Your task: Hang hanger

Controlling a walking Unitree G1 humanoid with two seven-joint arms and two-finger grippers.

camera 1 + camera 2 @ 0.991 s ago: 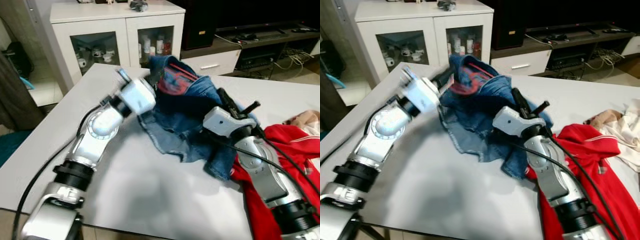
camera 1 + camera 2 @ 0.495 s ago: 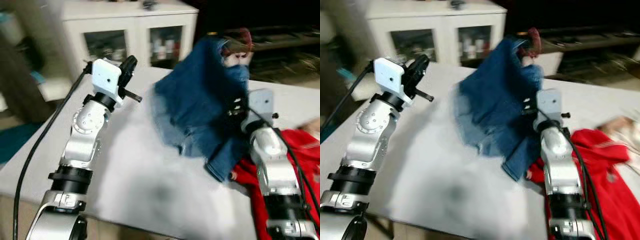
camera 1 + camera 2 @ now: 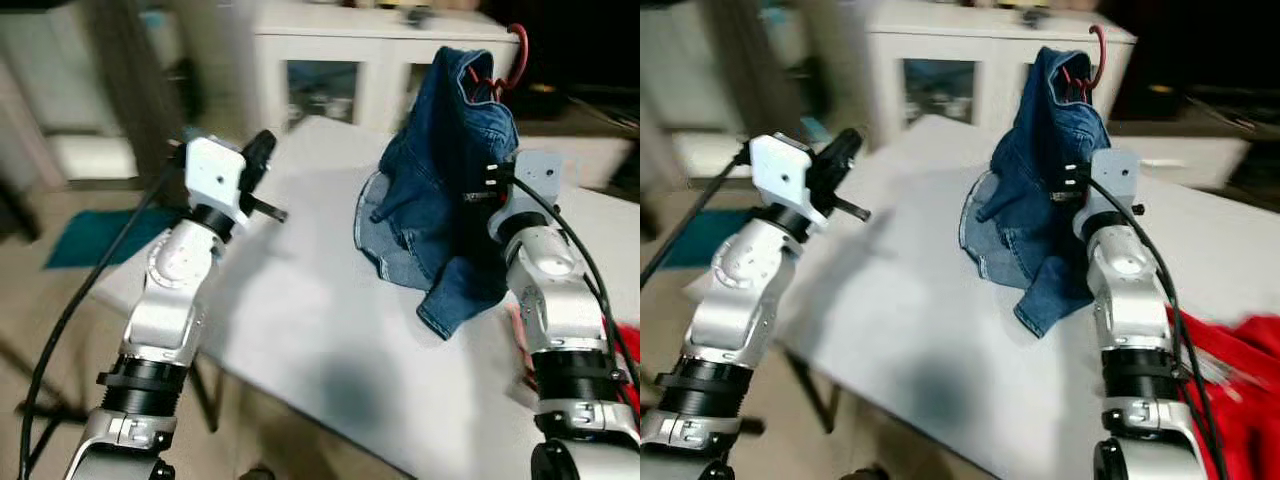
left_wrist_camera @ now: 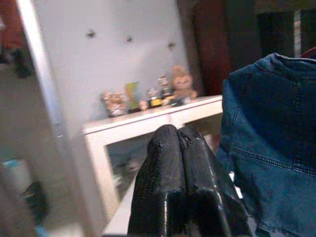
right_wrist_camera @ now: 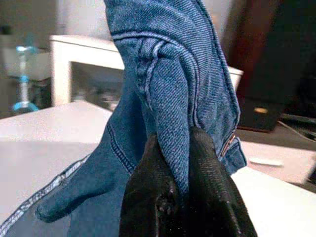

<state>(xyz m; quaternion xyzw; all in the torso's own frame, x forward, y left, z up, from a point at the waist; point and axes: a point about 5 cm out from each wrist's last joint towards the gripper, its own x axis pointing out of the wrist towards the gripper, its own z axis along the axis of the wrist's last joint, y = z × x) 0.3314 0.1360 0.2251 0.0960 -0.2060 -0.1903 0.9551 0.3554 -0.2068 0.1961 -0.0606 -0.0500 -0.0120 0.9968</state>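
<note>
Raised above the white table (image 3: 300,330) at about 1 o'clock from the scene's centre: a blue denim jacket (image 3: 450,190) on a red wire hanger (image 3: 515,55), long axis close to vertical, collar and hook uppermost, hem trailing down. Lower folds and one sleeve end resting on the table surface; the hook curving up past the collar towards 12 o'clock. Only the red hook and a short stretch of wire inside the neck visible, the rest hidden in the cloth.

Right pincer (image 5: 180,163) pinching a fold of the denim, both black fingers (image 5: 148,197) pressed against the cloth on either side. Seen from the head, its wrist just beside the jacket at 3 o'clock.

Left pincer (image 4: 180,148) pressed together, holding nothing, lifted over the table's near-left edge at 9 o'clock, well apart from the jacket and pointing towards the white glass-door cabinet (image 3: 340,60). Blurred red cloth (image 3: 1240,370) lying at 4 o'clock on the table.
</note>
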